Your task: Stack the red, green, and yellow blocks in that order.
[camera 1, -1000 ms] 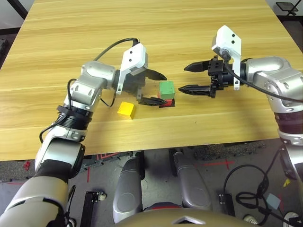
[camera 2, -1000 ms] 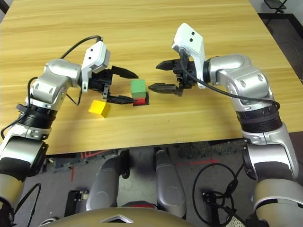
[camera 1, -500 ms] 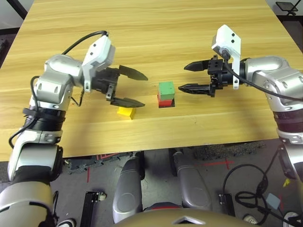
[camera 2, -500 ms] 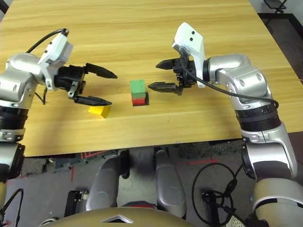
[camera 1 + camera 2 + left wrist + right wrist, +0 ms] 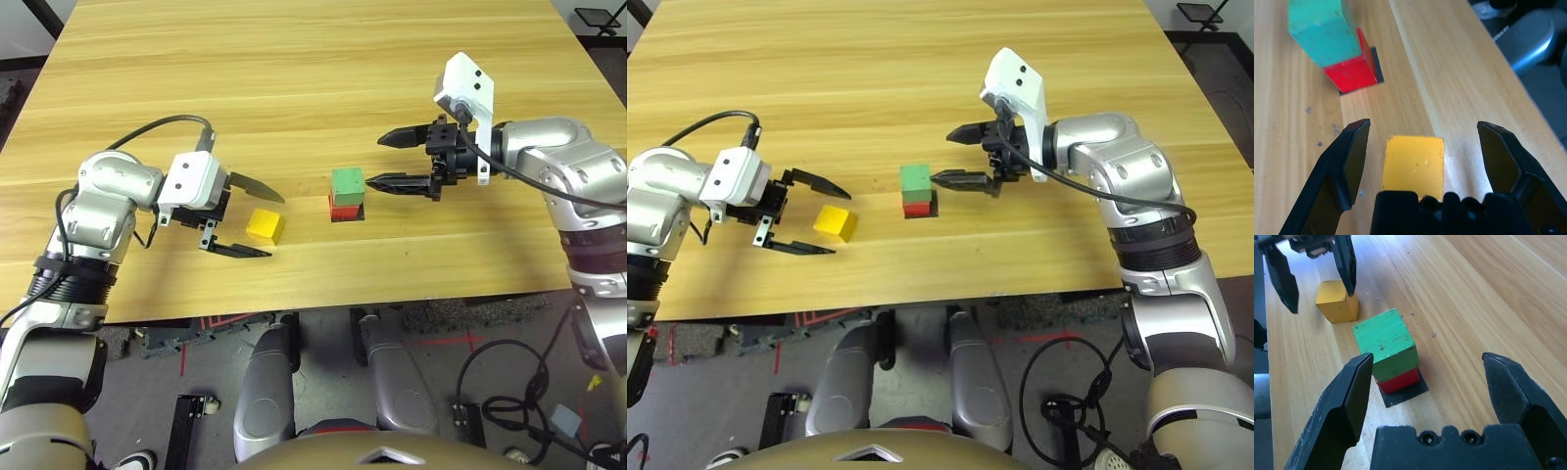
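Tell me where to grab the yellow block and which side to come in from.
Grip the yellow block by its two opposite upright faces, coming in from the robot's left. It lies flat on the table, apart from the green block on the red block, and the open left end effector already faces it.

Pale green block (image 5: 347,182) on top, bright red block (image 5: 344,207) beneath it, both over a flat black patch (image 5: 1403,390). Bright yellow block (image 5: 264,225) off on its own. The desk (image 5: 294,78) is light honey wood, streaked with long grain lines. Silver forearms, white camera housings, glossy black fingers (image 5: 253,189) on both grippers.
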`<state>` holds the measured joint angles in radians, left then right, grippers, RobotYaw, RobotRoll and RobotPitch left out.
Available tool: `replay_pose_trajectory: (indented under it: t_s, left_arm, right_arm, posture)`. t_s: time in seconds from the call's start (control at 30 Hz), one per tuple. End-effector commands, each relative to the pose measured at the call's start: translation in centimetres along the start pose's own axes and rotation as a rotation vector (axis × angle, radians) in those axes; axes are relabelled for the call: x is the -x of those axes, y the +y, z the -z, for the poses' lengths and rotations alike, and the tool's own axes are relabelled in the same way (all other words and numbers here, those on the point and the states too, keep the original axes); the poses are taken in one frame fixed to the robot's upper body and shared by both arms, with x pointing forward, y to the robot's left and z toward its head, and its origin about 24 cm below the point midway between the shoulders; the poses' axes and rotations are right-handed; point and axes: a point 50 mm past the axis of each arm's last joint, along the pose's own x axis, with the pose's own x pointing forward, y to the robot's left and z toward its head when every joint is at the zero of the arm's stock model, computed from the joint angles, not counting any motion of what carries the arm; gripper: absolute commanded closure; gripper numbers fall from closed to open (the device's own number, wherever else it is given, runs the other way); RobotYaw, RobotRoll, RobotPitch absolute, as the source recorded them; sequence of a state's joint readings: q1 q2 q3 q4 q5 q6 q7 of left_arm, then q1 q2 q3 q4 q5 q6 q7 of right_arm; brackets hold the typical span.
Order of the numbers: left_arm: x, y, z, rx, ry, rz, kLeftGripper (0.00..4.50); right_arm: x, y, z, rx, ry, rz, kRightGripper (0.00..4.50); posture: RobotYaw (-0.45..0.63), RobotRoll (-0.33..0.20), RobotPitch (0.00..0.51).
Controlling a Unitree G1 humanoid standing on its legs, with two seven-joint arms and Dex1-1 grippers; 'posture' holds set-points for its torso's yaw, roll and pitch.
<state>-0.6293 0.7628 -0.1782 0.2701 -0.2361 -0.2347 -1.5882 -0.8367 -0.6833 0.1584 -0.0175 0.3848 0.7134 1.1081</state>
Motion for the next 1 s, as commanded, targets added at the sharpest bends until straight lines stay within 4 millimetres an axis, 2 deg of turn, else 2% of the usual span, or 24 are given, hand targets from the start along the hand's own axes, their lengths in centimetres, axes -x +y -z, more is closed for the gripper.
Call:
replay_pose_trajectory:
  t_s: [0.03,0.2,0.23,0.3,0.47,0.5,0.7,0.87,1.0]
  left_arm:
    - [-0.6,-0.4,1.3,0.002,0.035,0.028,0.04]
    - [-0.6,-0.5,2.2,0.004,0.049,0.038,0.04]
    - [-0.6,-0.3,2.2,0.003,0.047,0.034,0.21]
    - [-0.4,0.2,2.1,0.004,0.036,0.021,0.61]
    - [-0.3,0.6,2.1,0.020,0.027,0.015,2.35]
    - [-0.3,0.7,2.1,0.023,0.024,0.014,2.51]
    - [-0.1,1.6,1.1,0.075,-0.049,-0.019,2.50]
    - [0.3,4.2,-2.6,0.139,-0.192,-0.086,2.50]
    - [0.2,5.3,-5.3,0.117,-0.201,-0.093,2.50]
  right_arm:
    - [-0.1,0.1,-0.3,0.016,-0.005,-0.014,0.00]
    - [-0.1,0.2,-0.2,0.016,-0.002,-0.016,0.00]
    - [-0.1,0.2,-0.2,0.016,-0.002,-0.015,0.00]
    - [-0.1,0.2,-0.2,0.015,-0.002,-0.014,0.00]
    - [-0.2,0.3,0.0,0.018,-0.001,-0.015,0.00]
    - [-0.2,0.3,0.0,0.019,0.000,-0.015,0.00]
    - [-0.3,0.2,0.1,0.023,0.001,-0.014,0.00]
    - [-0.4,0.2,0.2,0.024,0.001,-0.015,0.00]
    - [-0.4,0.2,0.2,0.024,-0.001,-0.015,0.00]
  posture:
    - [0.19,-0.001,0.262]
    - [0.19,-0.001,0.262]
    - [0.18,-0.002,0.266]
    - [0.18,0.000,0.267]
    - [0.19,0.003,0.266]
    - [0.19,0.003,0.266]
    - [0.19,0.006,0.267]
    - [0.19,0.010,0.268]
    - [0.20,0.014,0.269]
